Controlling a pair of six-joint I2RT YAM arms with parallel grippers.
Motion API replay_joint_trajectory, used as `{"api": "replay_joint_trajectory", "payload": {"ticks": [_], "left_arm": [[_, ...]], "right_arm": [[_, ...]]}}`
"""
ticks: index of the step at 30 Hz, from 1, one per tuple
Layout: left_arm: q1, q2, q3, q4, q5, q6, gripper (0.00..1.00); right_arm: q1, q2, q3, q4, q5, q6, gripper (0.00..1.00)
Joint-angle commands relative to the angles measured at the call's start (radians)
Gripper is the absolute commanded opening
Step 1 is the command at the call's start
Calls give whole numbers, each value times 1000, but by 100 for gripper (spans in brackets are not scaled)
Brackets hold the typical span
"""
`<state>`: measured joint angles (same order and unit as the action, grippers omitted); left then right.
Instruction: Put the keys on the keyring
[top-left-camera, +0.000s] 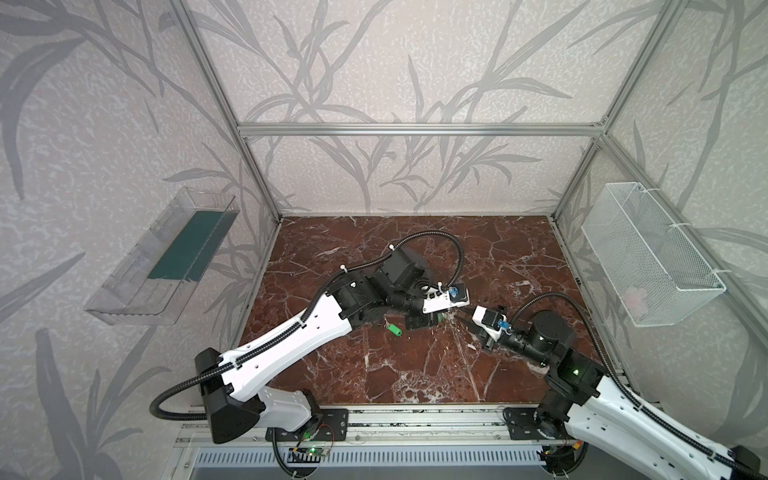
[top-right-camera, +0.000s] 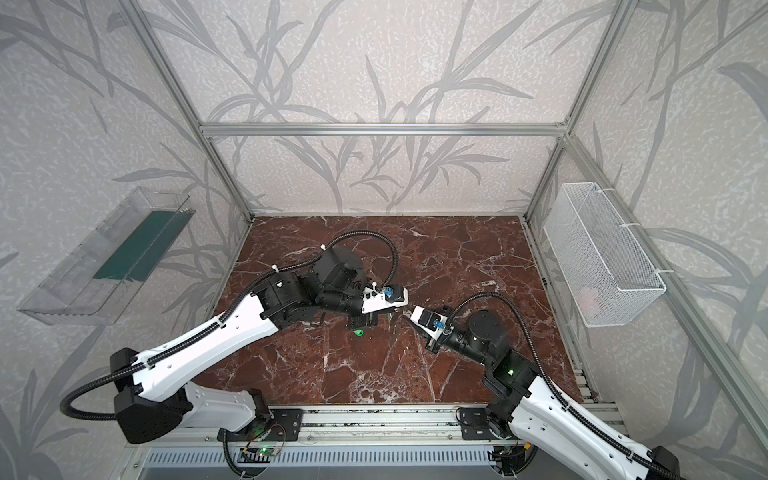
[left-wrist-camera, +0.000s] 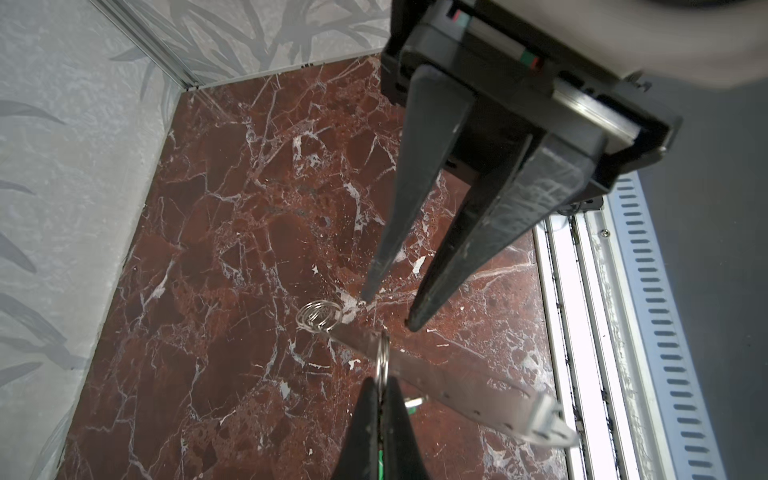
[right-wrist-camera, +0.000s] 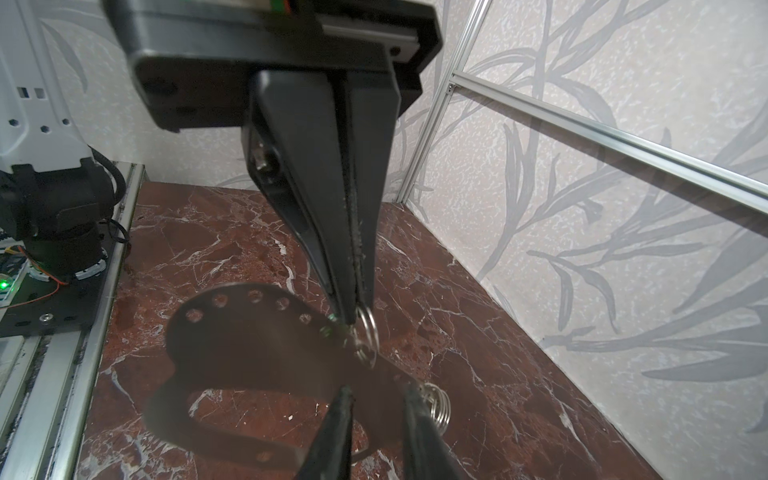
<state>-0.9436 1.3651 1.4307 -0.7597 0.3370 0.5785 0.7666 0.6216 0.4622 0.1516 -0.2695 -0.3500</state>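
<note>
My left gripper (left-wrist-camera: 380, 384) is shut on the small metal ring (left-wrist-camera: 382, 353) of a green key; a sliver of green (left-wrist-camera: 380, 457) shows between its fingers. That ring sits against the edge of the grey keyring plate (left-wrist-camera: 457, 386), near its row of holes (right-wrist-camera: 253, 296). My right gripper (right-wrist-camera: 378, 388) stands open around the plate's narrow end; I cannot tell whether its fingers touch it. In the left wrist view table shows between the right gripper's (left-wrist-camera: 390, 311) fingers. A second green key (top-left-camera: 395, 330) lies on the table left of both grippers, also in a top view (top-right-camera: 358, 332).
A coil of metal rings (left-wrist-camera: 320, 316) hangs above the red marble table (top-left-camera: 374, 374) at the plate's tip. A clear bin (top-left-camera: 162, 257) hangs on the left wall and a white mesh basket (top-left-camera: 652, 253) on the right wall. An aluminium rail (top-left-camera: 415, 419) runs along the front.
</note>
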Motion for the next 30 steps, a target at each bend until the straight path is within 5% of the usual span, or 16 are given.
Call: {"api": "replay_joint_trajectory", "payload": {"ticks": [1,30], "left_arm": [[-12,4,52,-71,-31,38,0],[-50,27,82,-57,-46,26,0]], "right_arm": [[5,7,32,41,-7,3,22],[8,79,15,183,-69,65,11]]}}
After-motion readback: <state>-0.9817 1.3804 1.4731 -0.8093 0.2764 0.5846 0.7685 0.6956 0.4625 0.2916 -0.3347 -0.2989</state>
